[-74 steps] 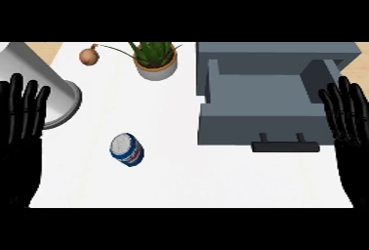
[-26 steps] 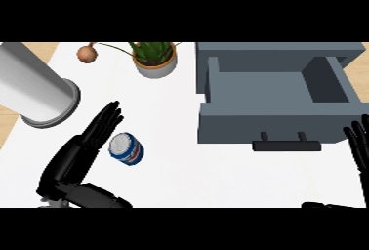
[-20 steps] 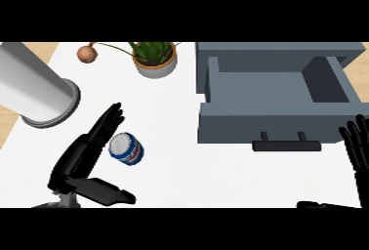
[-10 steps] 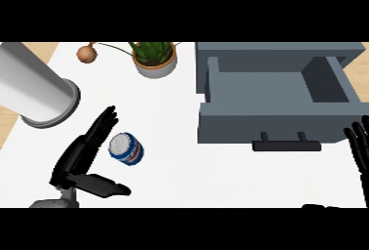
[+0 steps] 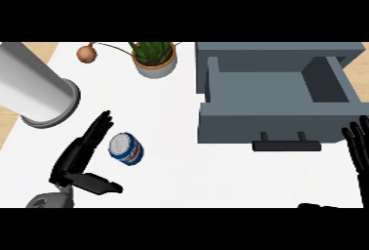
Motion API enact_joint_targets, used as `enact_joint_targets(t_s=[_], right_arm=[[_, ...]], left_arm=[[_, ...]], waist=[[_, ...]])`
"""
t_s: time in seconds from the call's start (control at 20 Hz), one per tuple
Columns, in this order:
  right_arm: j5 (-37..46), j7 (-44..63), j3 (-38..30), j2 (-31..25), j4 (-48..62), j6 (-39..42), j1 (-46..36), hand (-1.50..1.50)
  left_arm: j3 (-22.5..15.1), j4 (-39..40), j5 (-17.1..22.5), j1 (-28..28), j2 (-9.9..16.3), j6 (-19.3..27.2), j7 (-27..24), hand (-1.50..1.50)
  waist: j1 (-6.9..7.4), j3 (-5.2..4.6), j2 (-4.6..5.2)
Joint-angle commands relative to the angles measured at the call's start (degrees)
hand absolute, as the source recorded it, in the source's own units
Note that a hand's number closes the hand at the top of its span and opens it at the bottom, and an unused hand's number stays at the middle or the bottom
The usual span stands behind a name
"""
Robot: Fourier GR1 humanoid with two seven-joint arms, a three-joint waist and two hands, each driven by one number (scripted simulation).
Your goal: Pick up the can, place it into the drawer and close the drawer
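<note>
A blue and white can [image 5: 127, 149] lies on the white counter at the left. My left hand [image 5: 78, 157] is just left of it, fingers straight and pointing away, thumb stretched out below the can; the can sits in the gap and nothing curls round it. The grey drawer [image 5: 277, 122] stands pulled out at the upper right, its inside bare, with a black handle [image 5: 286, 144] on its front. My right hand [image 5: 358, 146] shows at the right edge, fingers up and straight, resting to the right of the handle.
A large grey cylinder [image 5: 32, 93] stands at the far left, close to my left hand. A potted plant [image 5: 155, 59] and a small brown onion [image 5: 87, 53] sit at the back. White counter lies between the can and the drawer.
My left hand came in from the left edge to the can's side, then eased slightly back over the last second. The right hand stayed low at the right edge. The can has not moved.
</note>
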Motion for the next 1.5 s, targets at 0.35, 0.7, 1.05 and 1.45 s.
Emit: enact_joint_targets(t_s=[0.35,0.7,1.05,1.45], right_arm=[[-1.8,2.0,-1.4,-0.3,-1.0,1.2,-0.9,-1.50],[-2.5,1.9,-1.5,0.9,-5.5,2.5,3.6,-1.50],[-1.9,2.4,-1.9,1.0,-3.9,2.0,2.4,-1.50],[-1.4,-2.8,-2.6,1.3,0.0,3.1,2.5,-1.50]], left_arm=[[3.0,14.2,-2.1,-3.6,2.0,-0.9,-9.3,-1.50],[2.8,18.6,-3.9,-4.3,0.8,2.1,-10.0,-1.50],[3.1,25.5,-4.0,-8.1,1.5,0.4,-14.8,-1.50],[3.5,29.2,-3.9,-13.6,0.7,2.6,-12.2,-1.50]], waist=[[-0.03,0.00,0.01],[-0.08,0.00,-0.02],[-0.08,0.00,0.00],[-0.09,0.01,-0.01]])
